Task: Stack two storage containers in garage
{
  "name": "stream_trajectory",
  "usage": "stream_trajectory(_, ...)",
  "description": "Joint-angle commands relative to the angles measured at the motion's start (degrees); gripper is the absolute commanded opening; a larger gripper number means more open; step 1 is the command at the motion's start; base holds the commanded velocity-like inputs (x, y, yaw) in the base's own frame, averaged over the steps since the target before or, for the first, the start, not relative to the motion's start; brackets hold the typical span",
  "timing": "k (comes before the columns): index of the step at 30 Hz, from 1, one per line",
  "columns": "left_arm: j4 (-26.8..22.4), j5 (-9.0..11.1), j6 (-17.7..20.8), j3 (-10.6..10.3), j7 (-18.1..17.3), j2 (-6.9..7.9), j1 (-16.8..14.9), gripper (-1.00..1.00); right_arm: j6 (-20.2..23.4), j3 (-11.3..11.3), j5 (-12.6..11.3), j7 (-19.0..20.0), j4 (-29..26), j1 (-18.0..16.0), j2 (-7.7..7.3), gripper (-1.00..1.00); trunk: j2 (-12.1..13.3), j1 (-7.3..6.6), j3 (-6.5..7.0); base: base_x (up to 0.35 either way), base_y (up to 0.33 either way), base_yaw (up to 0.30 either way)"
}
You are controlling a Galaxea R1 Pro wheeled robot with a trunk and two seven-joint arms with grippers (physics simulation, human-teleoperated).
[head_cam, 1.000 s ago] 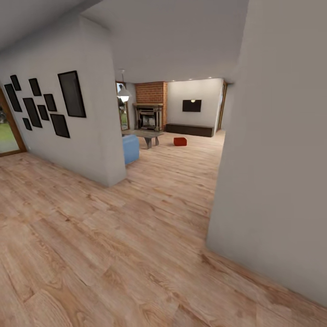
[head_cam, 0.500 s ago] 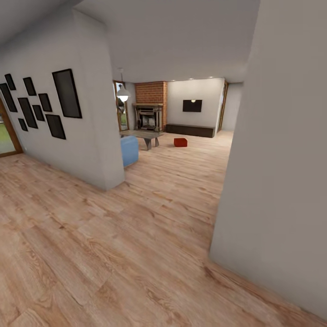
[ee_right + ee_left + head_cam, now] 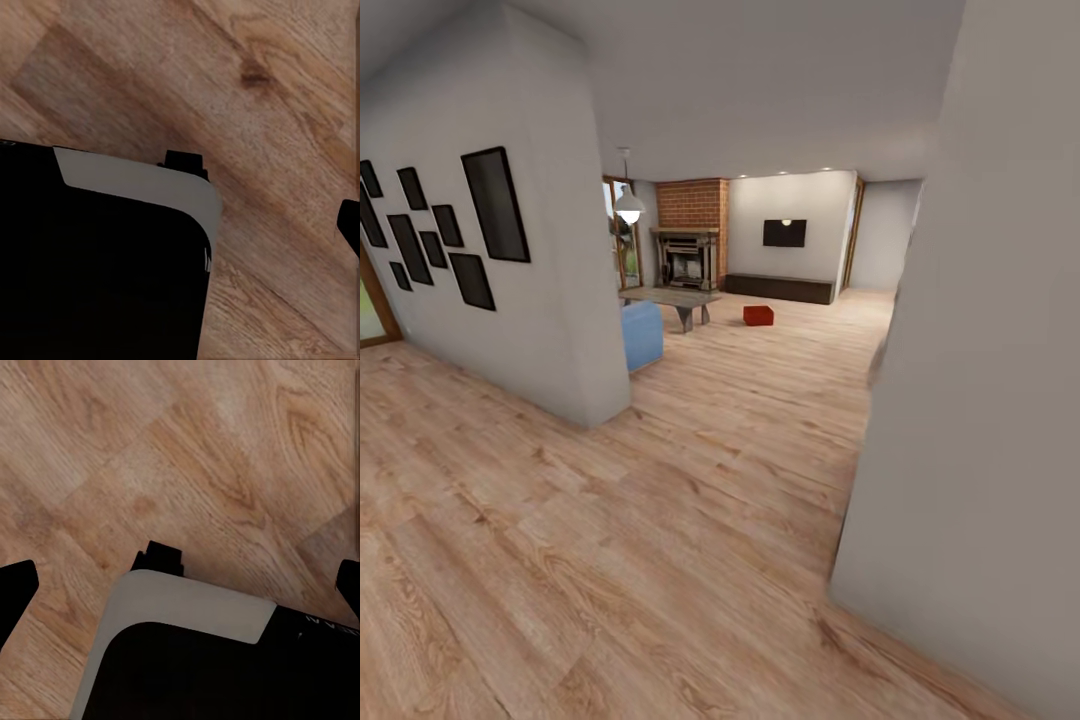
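Approach step in hand: one red-orange storage container (image 3: 758,315) sits on the plank floor (image 3: 660,520) at frame centre, to the right of the grey table (image 3: 672,298); both grippers' fingers spread, empty; next, drive forward between walls.

Light wood plank floor (image 3: 690,500) runs from the hallway into the living room. Far off on it sits one red container (image 3: 758,315), well apart from the low grey worktop (image 3: 670,297) and the blue sofa (image 3: 643,335), both standing on the same planks.
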Motion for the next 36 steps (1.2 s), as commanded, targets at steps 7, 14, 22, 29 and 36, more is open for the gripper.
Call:
stream_trajectory(7, 0.08, 0.42, -0.17, -0.27, -0.02, 0.00, -0.04, 1.00, -0.37, 0.29, 0.30, 0.02, 0.18, -0.11, -0.04, 1.00, -0.03, 0.03, -0.06, 0.322, 0.000, 0.000)
stream_trajectory(14, 0.06, 0.43, -0.17, -0.27, -0.02, 0.00, -0.04, 1.00, -0.64, 0.28, 0.40, -0.54, 0.18, -0.10, -0.01, 1.00, -0.03, 0.03, -0.06, 0.323, 0.000, 0.000)
stream_trajectory(22, 0.08, 0.38, -0.17, -0.27, -0.02, 0.00, -0.04, 1.00, -0.71, 0.48, 0.52, -0.68, 0.18, -0.11, -0.01, 1.00, -0.03, 0.03, -0.06, 0.323, 0.000, 0.000)
stream_trajectory(29, 0.06, 0.38, -0.17, -0.27, -0.02, 0.00, -0.04, 1.00, -0.70, 0.55, 0.55, -0.69, 0.18, -0.11, -0.01, 1.00, -0.03, 0.03, -0.06, 0.323, 0.000, 0.000)
stream_trajectory(36, 0.05, 0.38, -0.11, -0.27, -0.02, 0.00, -0.04, 1.00, -0.72, -0.08, 0.14, -0.71, 0.18, -0.10, 0.09, 1.00, -0.03, 0.03, -0.06, 0.322, 0.000, 0.000)
